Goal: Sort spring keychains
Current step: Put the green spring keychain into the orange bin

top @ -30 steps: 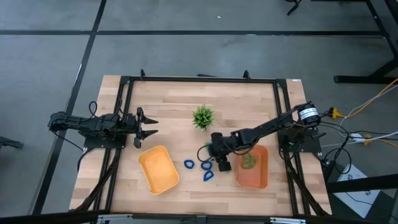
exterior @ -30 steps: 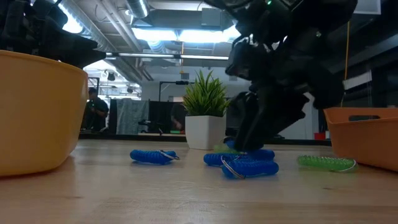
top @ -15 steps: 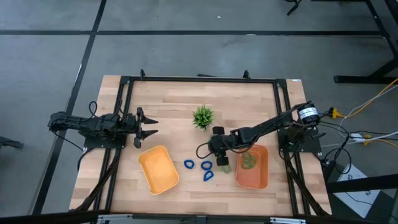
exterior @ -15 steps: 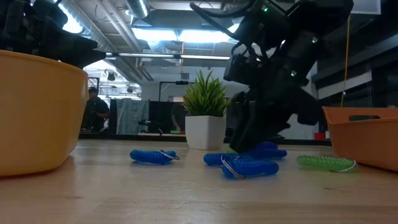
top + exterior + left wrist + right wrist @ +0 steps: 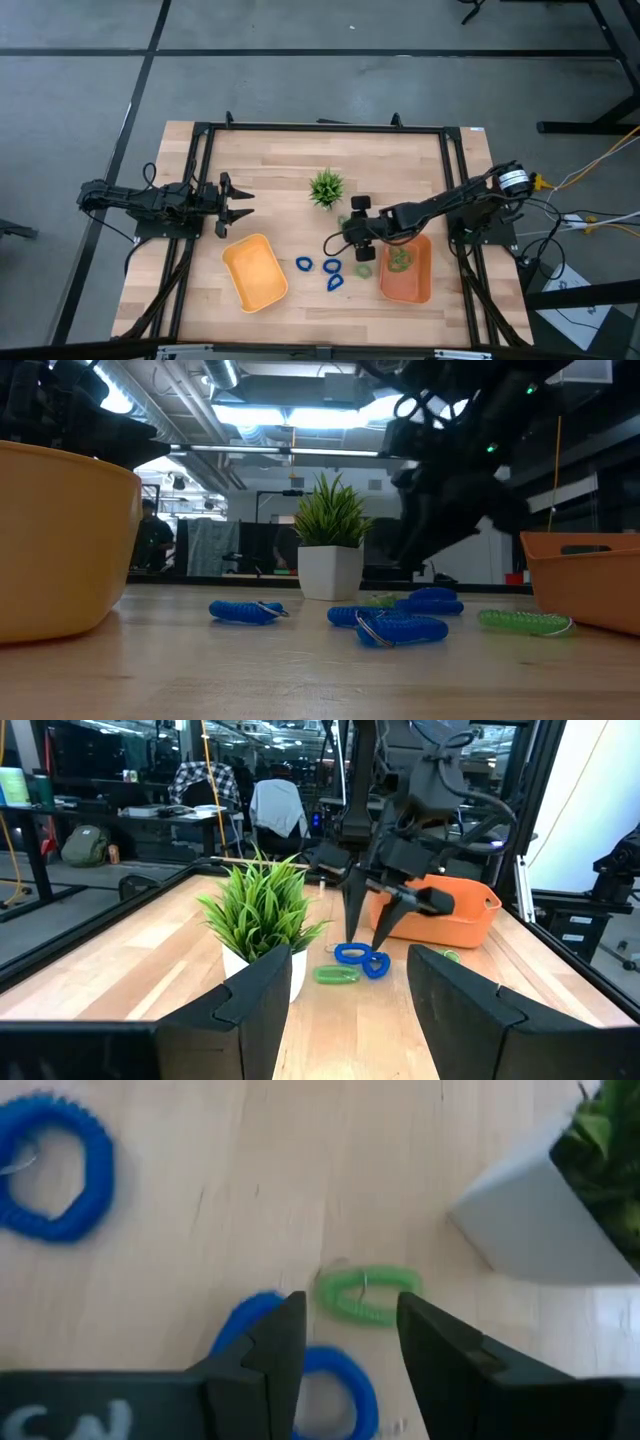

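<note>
The right gripper (image 5: 352,240), fingers parted and holding nothing, hangs at frame centre above three dark blue coiled spring keychains (image 5: 331,266), just below the spiky green artificial plant (image 5: 326,187). The left gripper (image 5: 243,204) waits open at left, above the yellow plastic tray (image 5: 255,271).

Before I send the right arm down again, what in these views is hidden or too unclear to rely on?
- Orange tray: some green keychains show in the high view, too small to count; the low view shows only its wall.
- Yellow tray: looks bare from above; the low view's wall hides the inside.
- Keychain near the plant: the right gripper partly covers that spot in the high view; the right wrist view shows a green keychain there.
- Blue keychain: partly behind the jaws in the right wrist view.
</note>
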You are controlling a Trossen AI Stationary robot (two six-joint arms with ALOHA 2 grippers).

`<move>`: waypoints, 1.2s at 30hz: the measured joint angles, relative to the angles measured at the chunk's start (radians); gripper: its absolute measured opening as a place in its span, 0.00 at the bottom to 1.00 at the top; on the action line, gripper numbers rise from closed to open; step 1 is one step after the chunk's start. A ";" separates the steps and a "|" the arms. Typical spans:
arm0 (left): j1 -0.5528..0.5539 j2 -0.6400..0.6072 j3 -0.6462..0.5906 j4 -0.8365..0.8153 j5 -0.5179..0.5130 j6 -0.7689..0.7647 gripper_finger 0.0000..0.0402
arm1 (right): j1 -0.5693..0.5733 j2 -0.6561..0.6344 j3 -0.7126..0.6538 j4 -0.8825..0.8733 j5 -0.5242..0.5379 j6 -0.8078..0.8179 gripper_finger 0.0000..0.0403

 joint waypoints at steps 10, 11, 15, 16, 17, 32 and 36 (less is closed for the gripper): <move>0.000 0.000 0.000 0.000 0.000 0.000 0.49 | -0.012 0.009 -0.005 0.019 0.000 0.032 0.39; 0.000 0.000 0.000 0.000 0.000 0.000 0.49 | -0.014 0.015 -0.005 0.033 -0.001 0.029 0.39; 0.000 0.000 0.000 0.000 0.000 0.000 0.49 | -0.029 0.039 -0.005 0.043 -0.005 0.040 0.39; 0.000 0.000 0.000 0.000 0.000 0.000 0.49 | -0.034 0.044 -0.005 0.047 -0.006 0.045 0.39; 0.000 0.000 0.000 0.000 0.000 0.000 0.49 | -0.040 0.048 -0.005 0.049 -0.009 0.046 0.39; 0.000 0.000 0.000 0.000 0.000 0.000 0.49 | -0.084 0.128 -0.005 0.124 -0.141 0.121 0.39; 0.000 0.000 0.000 0.000 0.000 0.000 0.49 | -0.091 0.145 -0.005 0.142 -0.145 0.090 0.39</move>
